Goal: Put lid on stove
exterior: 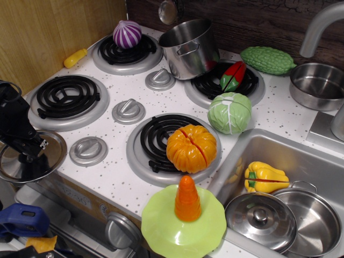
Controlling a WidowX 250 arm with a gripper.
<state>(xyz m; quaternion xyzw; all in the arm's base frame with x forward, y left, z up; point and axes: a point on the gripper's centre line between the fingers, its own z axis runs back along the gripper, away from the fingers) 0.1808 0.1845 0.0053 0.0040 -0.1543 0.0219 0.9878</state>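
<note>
Claw (28,156): black, at the far left edge, low over the lid's centre; the fingers seem closed around the small knob, but the tips are dark and hidden, so I cannot tell for certain.
Lid (45,158): round, flat, shiny steel with a wide rim, at the front-left corner of the stove (123,86), hanging partly past the bench edge and just in front of the front-left burner (67,97).
Handling, as a judgement: stiff, thin and light, with a slick polished face; the rim gives little purchase, so the central knob is the sensible hold. Gripped there it may swing or tilt.
Front-left burner: bare, the nearest free spot.
Grey knob (88,150): just right of the lid, a likely snag for the rim.
Centre-front burner (156,137): partly covered by an orange pumpkin (191,148).
Green disc (183,224): at the front, carrying a carrot (187,200).
Sink (301,161): at right, holding a second, domed lid (260,220); not the one wanted.
</note>
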